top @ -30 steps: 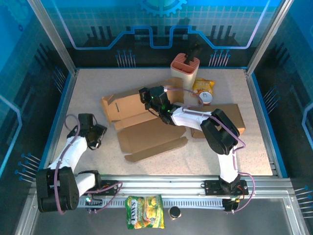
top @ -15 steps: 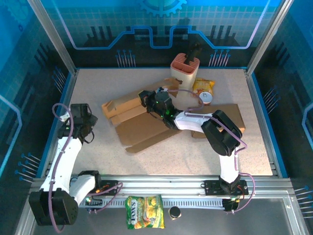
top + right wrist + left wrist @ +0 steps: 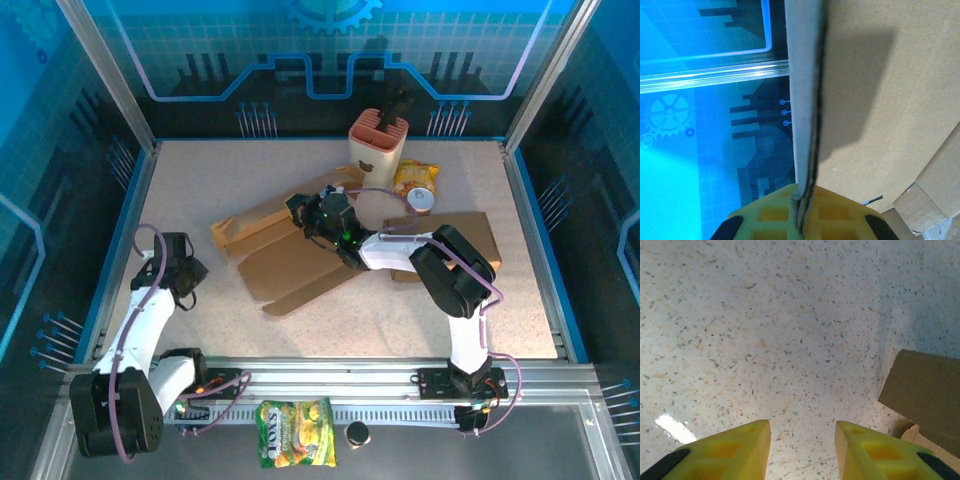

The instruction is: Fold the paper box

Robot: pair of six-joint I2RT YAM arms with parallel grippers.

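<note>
The brown paper box (image 3: pixel 290 255) lies mostly flat in the middle of the table, its flaps pointing toward the front left. My right gripper (image 3: pixel 318 215) is at the box's far edge, shut on a raised cardboard panel. In the right wrist view the panel's (image 3: pixel 890 90) thin edge runs straight down between the yellow fingertips (image 3: pixel 802 222). My left gripper (image 3: pixel 188 272) hovers over bare table to the left of the box, open with nothing between its fingers (image 3: pixel 802 427). A corner of the box (image 3: pixel 927 395) shows at the right of the left wrist view.
A beige holder (image 3: pixel 378 140) stands at the back, with a yellow snack bag (image 3: pixel 415 177) and a small round tub (image 3: pixel 422 200) beside it. Another flat cardboard piece (image 3: pixel 470 240) lies under the right arm. A green snack bag (image 3: pixel 295 447) sits on the front rail.
The right gripper has moved and tilted the box's panel slightly. The left arm swung out to the left, then came back toward the box's left side.
</note>
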